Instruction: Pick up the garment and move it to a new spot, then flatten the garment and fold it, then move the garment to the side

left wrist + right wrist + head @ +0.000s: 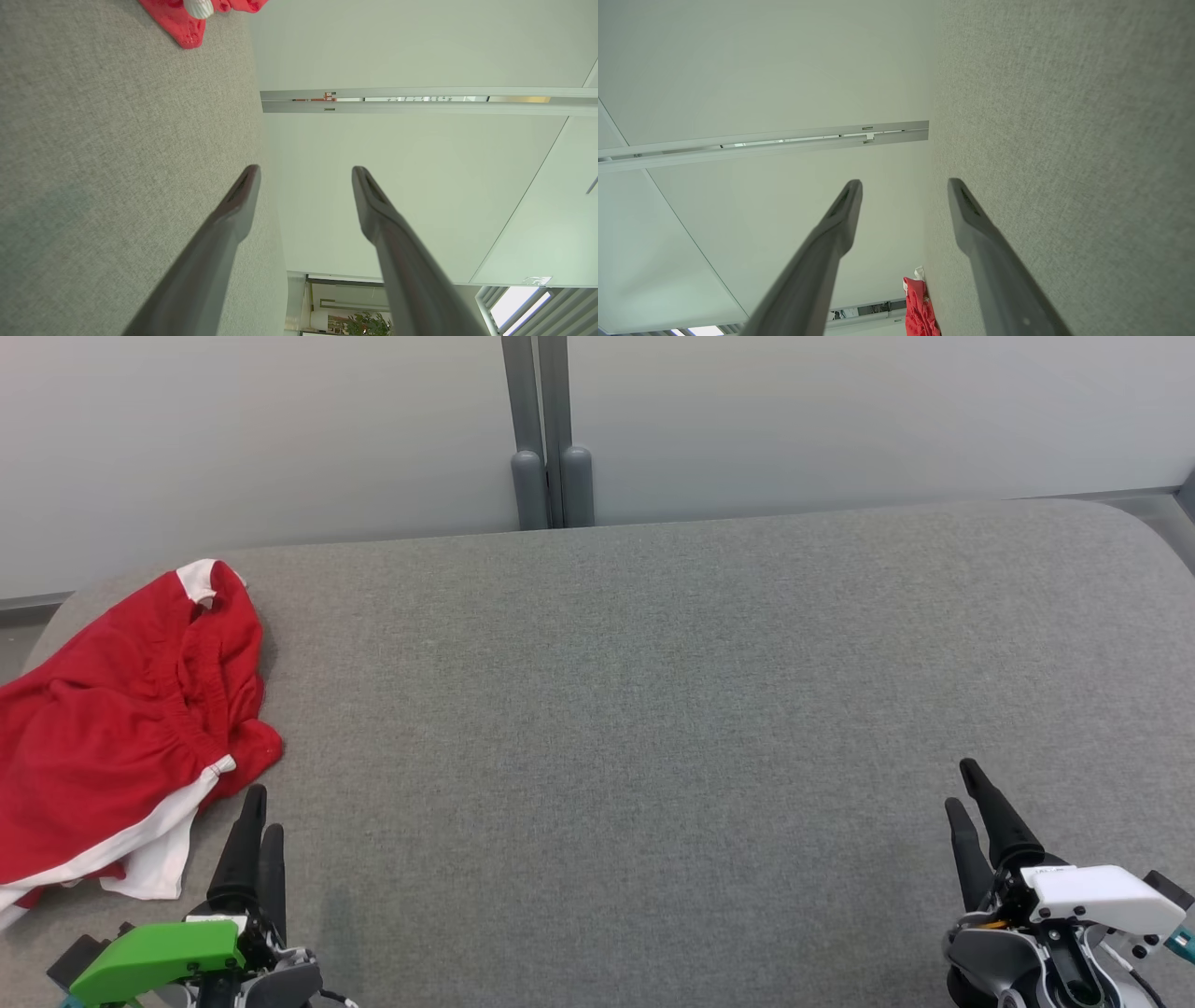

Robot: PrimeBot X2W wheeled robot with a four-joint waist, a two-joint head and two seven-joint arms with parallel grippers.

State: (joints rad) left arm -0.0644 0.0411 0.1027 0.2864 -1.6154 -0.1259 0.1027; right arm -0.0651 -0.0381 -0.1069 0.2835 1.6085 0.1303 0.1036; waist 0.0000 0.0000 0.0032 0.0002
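— Both stand spread and empty, left pincer (pixel 263 810) and right pincer (pixel 960 784). Which is nearer the garment (pixel 112 728)?
— Left: it lies just beside those tips, along the tabletop's (pixel 653 709) left edge.

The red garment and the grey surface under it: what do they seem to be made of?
The red garment looks like soft matte knit cloth, going by its limp creases and gathered waistband; fibre unclear. The grey surface seems woven upholstery fabric, matte, with a fine speckled weave.
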